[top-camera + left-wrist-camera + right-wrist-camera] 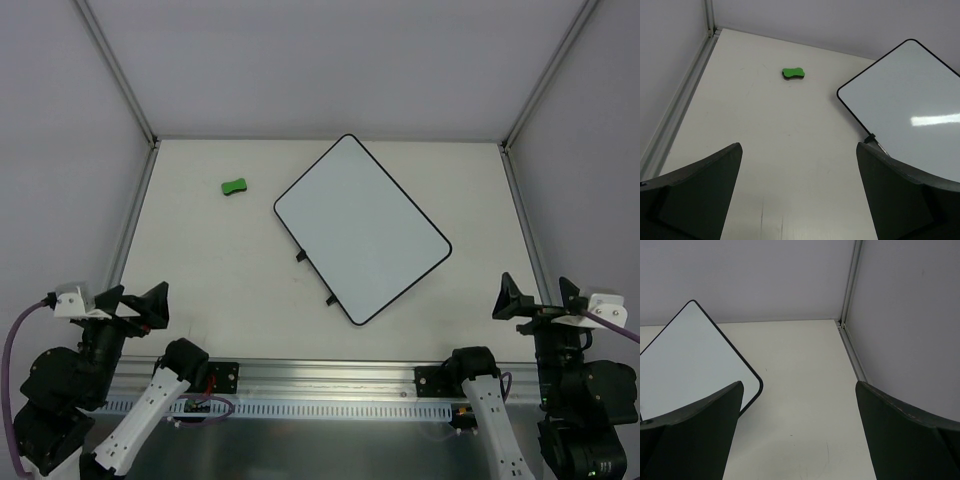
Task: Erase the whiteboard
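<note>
The whiteboard (362,229) lies flat on the table, turned at an angle, with a thin black frame and two small black feet on its near-left edge. Its surface looks blank. It also shows in the left wrist view (912,107) and in the right wrist view (687,360). A small green eraser block (235,186) lies to the board's left, also in the left wrist view (793,74). My left gripper (147,303) is open and empty at the near left. My right gripper (520,300) is open and empty at the near right.
Grey enclosure walls with aluminium corner posts (120,75) surround the white table (220,290). A metal rail (330,375) runs along the near edge between the arm bases.
</note>
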`<state>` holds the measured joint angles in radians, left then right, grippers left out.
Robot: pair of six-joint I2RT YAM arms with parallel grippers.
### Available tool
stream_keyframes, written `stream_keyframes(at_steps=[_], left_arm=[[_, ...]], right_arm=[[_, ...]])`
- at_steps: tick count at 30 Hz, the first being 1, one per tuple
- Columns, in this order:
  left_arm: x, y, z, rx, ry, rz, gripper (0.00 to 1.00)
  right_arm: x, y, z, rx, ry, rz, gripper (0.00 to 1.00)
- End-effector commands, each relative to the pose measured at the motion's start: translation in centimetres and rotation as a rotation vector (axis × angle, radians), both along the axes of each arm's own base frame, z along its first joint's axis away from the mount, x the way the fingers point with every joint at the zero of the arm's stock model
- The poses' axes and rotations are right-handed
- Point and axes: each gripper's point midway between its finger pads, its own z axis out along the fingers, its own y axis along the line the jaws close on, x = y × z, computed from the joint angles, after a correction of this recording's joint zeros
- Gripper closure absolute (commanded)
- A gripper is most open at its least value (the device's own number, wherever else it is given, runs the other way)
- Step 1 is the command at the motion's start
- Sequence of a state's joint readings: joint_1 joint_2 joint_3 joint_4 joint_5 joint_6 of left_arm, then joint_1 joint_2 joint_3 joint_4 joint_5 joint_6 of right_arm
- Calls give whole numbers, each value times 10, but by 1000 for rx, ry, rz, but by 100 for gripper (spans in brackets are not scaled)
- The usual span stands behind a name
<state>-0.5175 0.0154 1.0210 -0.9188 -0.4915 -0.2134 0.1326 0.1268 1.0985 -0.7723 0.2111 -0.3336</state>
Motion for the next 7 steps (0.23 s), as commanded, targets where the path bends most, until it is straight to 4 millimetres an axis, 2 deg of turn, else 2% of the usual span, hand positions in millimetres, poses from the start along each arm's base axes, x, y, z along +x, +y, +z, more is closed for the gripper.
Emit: stream_keyframes(at_steps=[1, 7], left_arm=[[0, 3, -10, -9, 29, 21, 1], [1, 3, -11, -1, 38, 25, 1]], right_arm=[[-2, 3, 8, -9, -42, 26, 1], [-2, 4, 7, -15, -43, 29, 1]])
